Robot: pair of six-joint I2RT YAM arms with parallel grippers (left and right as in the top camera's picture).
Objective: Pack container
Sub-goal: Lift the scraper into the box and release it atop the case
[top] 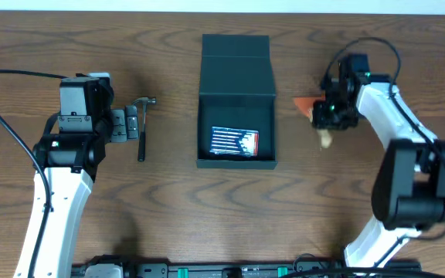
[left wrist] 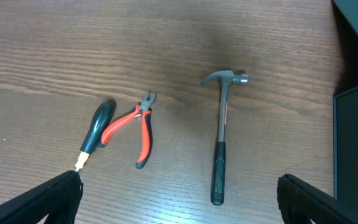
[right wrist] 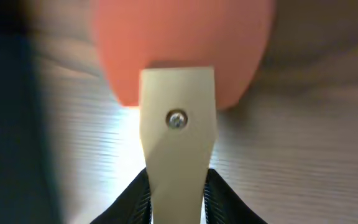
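Note:
The container, a dark box with its flap lid folded back, lies open at the table's middle; its edge also shows in the left wrist view and as a dark blur in the right wrist view. A blue drill bit case lies inside it. My right gripper is shut on the cream handle of a scraper with an orange blade, just right of the container. My left gripper is open and empty beside a hammer.
Red-handled pliers and a black-handled screwdriver lie on the wood table left of the hammer; the left arm hides them in the overhead view. A black cable loops at the left.

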